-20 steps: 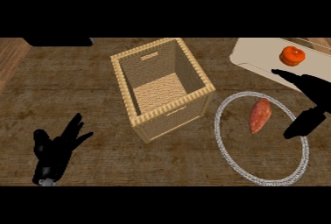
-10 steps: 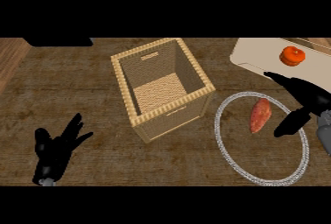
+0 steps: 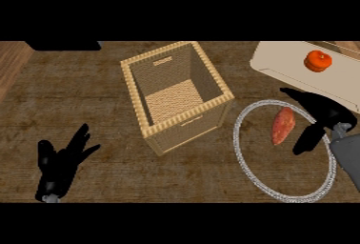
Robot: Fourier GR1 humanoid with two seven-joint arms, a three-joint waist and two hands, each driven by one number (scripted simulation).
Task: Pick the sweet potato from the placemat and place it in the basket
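I take the basket (image 3: 175, 97) as my reference. It is an open, rectangular woven container standing on the dark wooden worktop (image 3: 105, 109), seen from above, with a slot handle in its far wall. Its inside shows only the woven floor.

Right of the basket lies the placemat (image 3: 247, 164), which appears as a round mat with a pale braided rim. Its far-left edge sits just beside the basket's right corner. Beyond the placemat, up and right of the basket, a cream tray (image 3: 281, 64) carries an orange tomato-like fruit (image 3: 318, 60). Nothing stands between the placemat and the basket.

The sweet potato (image 3: 283, 125) lies inside the placemat's ring, right of the basket. It is reddish-orange, elongated and tapered, with its long axis running roughly away from me.

My right hand (image 3: 325, 114) is just right of the sweet potato, fingers and thumb spread apart on either side of a gap, holding nothing. I cannot tell whether it touches the sweet potato.

My left hand (image 3: 62, 164) rests released, fingers straight, well left of and nearer than the basket.
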